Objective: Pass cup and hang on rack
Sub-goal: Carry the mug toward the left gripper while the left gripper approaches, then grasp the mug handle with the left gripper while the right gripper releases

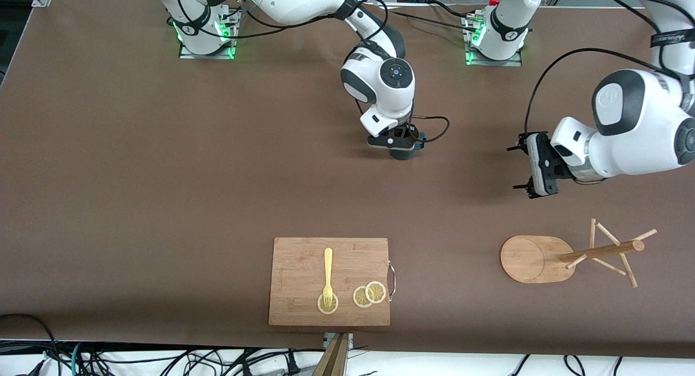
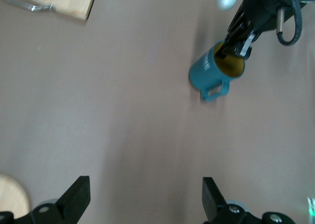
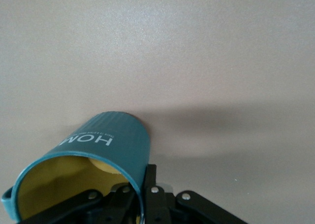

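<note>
Pinched by its rim, cup (image 3: 106, 147), right hand (image 1: 403, 146)

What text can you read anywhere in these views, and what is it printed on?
"HOM": white letters on the outside wall of the cup, which the right pincer grips by the rim; the word runs on out of sight.
Left wrist view: the same white print shows on the cup, too blurred to read.
Round marks on the arm bases: too small to read.

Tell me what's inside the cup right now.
Inside the cup shows its mustard-yellow wall and one finger of the right gripper, which pinches the rim. The bottom of the cup is partly hidden by the rim and the finger, so anything lying there cannot be ruled out.
</note>
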`<state>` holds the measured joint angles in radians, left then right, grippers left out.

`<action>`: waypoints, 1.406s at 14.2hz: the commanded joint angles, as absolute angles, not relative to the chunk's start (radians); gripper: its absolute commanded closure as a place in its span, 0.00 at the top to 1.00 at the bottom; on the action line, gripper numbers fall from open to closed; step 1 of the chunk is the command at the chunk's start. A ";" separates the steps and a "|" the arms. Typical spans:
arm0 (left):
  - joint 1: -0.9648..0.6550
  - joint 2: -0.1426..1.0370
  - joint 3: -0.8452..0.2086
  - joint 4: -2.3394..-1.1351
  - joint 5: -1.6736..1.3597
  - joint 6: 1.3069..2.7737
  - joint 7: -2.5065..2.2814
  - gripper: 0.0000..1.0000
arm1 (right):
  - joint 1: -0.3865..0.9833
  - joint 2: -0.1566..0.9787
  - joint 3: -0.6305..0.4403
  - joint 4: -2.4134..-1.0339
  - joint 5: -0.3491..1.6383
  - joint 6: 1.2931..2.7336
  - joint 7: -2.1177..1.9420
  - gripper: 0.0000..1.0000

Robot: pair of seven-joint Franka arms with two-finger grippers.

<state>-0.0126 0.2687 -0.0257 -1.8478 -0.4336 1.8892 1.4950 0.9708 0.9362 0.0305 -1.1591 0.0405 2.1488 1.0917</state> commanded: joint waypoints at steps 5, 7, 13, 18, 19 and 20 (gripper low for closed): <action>-0.028 0.250 -0.026 -2.045 -0.601 2.069 1.707 1.00 | 0.966 0.943 0.021 -1.118 0.032 2.117 1.109 0.57; -0.049 0.250 -0.028 -2.072 -0.603 2.109 1.713 1.00 | 0.965 0.918 0.018 -1.118 0.032 2.099 1.104 0.63; -0.080 0.323 -0.035 -2.174 -0.897 2.200 1.981 1.00 | 0.826 0.700 0.026 -1.127 0.041 1.899 1.005 0.99; -0.083 0.382 -0.035 -2.218 -1.090 2.200 2.155 1.00 | 0.672 0.525 -0.040 -1.132 0.043 1.637 0.812 1.00; -0.089 0.388 -0.035 -2.242 -1.145 2.201 2.193 1.00 | 0.637 0.505 -0.057 -1.131 0.055 1.611 0.810 1.00; -0.097 0.397 -0.034 -2.261 -1.199 2.201 2.233 1.00 | 0.596 0.485 -0.060 -1.132 0.089 1.592 0.798 1.00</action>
<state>-0.0777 0.3949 -0.0393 -2.2147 -1.1002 2.1868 2.1268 0.6578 0.5435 -0.0538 -1.0928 0.0482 1.6282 0.8217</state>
